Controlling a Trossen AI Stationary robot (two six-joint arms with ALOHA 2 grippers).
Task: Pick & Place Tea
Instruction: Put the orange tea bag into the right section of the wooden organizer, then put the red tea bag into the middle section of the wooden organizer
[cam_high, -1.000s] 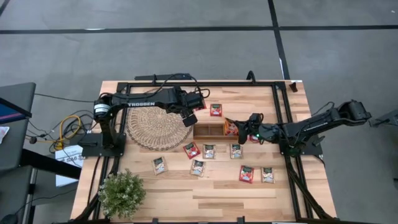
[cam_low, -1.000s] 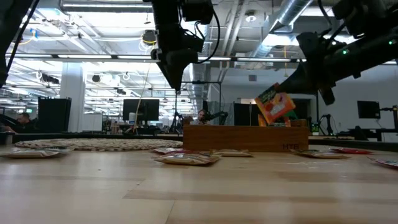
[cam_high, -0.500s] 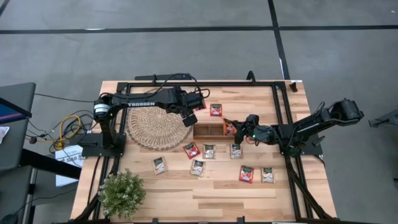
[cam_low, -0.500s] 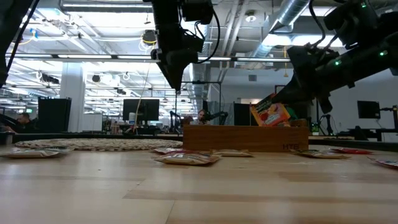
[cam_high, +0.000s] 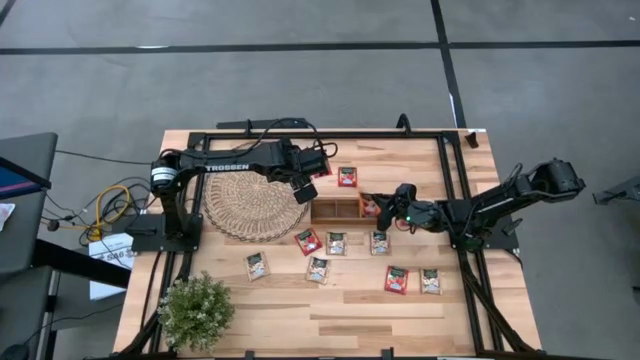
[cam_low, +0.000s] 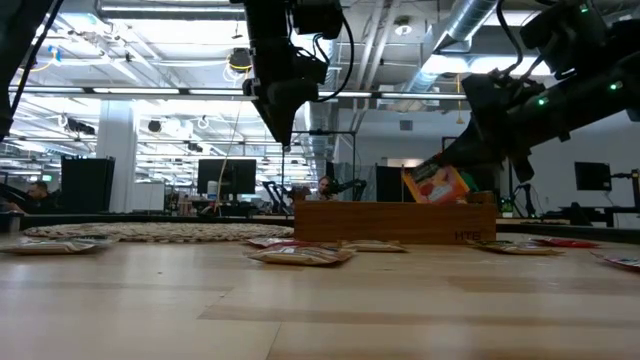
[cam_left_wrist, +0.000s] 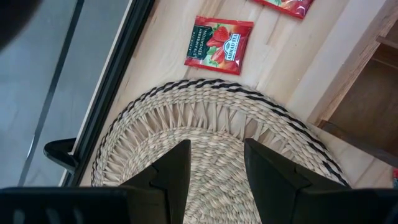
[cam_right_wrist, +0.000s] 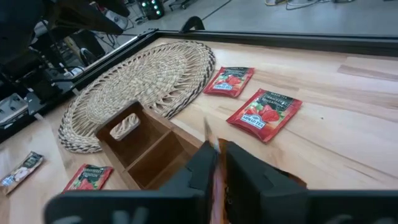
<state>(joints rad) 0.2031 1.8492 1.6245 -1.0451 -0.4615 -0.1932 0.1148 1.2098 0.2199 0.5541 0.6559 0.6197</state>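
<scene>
Since a second ago the right gripper (cam_high: 388, 207) has lowered its red sachet (cam_low: 436, 184) into the tray (cam_low: 395, 222); fingers pinch it edge-on. Sachet: light, thin, flexible; grip one edge. Left gripper (cam_left_wrist: 214, 165) open, idle above the mat (cam_left_wrist: 205, 134).

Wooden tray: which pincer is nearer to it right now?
Right. The right pincer is at the wooden tray's right end, holding a red tea sachet over it. The left pincer hovers open off its left end, over the woven mat.
</scene>
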